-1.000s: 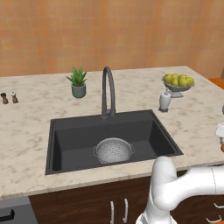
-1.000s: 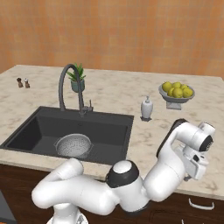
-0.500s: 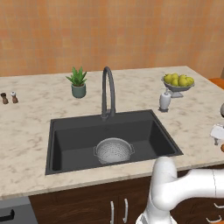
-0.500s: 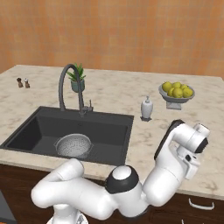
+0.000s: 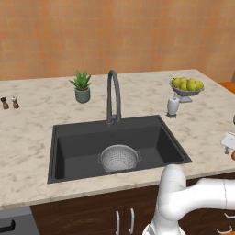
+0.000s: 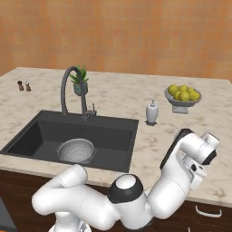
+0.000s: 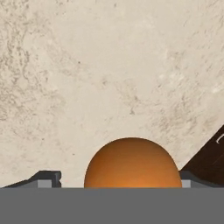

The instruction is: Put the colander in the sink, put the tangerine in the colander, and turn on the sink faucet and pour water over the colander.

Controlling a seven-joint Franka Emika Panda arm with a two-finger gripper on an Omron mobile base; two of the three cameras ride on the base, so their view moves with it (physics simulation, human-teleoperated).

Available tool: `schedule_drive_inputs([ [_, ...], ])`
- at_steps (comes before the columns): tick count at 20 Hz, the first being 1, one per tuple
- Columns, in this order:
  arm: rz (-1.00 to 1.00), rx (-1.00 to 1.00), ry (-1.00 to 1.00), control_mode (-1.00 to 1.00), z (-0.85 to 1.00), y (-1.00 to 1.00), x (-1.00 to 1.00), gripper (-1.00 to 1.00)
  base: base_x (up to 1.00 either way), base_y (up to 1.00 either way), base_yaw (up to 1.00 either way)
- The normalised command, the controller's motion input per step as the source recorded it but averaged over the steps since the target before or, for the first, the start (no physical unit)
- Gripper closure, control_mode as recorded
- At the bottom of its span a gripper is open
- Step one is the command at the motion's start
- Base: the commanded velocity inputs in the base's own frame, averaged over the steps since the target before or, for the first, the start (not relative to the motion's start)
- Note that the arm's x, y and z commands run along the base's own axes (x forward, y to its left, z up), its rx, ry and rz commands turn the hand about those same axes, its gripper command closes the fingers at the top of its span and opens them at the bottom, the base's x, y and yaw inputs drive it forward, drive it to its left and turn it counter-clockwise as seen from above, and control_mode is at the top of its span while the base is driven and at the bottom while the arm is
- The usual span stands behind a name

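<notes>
The silver perforated colander [image 5: 119, 157] sits upright on the floor of the black sink [image 5: 69, 151], near the front and below the faucet [image 5: 113, 94]; it also shows as colander [image 6: 76, 150] in sink [image 6: 27, 136]. The orange tangerine [image 7: 132, 162] rests on the marble counter near its front right edge, with a sliver of tangerine [image 5: 233, 155] at the frame's border. My gripper [image 7: 116, 179] is open and straddles the fruit, one fingertip [image 7: 49, 177] standing apart on one side and the other close against the opposite side. Gripper [image 5: 228, 140] hangs just over that spot.
A footed bowl of yellow-green fruits [image 6: 183, 94] and a white soap dispenser [image 6: 152, 112] stand right of the sink. A potted plant [image 5: 82, 86] is behind the sink, and shakers [image 5: 9, 102] at far left. The counter's front edge [image 7: 205, 153] lies just beside the tangerine.
The hand has shifted slightly at the counter's right end, staying over the tangerine. The colander and everything else on the counter have not moved.
</notes>
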Motion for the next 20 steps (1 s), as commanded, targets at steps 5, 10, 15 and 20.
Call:
schedule_drive_inputs([
  [5,-0.14,-0.04,0.02,-1.00,-0.84,-0.13,0.00,1.00,0.00,0.00,0.00],
  [10,-0.20,-0.04,0.05,-1.00,-0.93,-0.41,-0.10,1.00,0.00,0.00,0.00],
  [15,-0.15,-0.09,0.01,-1.00,-0.53,-0.13,-0.27,1.00,0.00,0.00,0.00],
  [20,0.00,-0.07,-0.25,-1.00,0.65,0.04,-0.45,1.00,0.00,0.00,0.00],
])
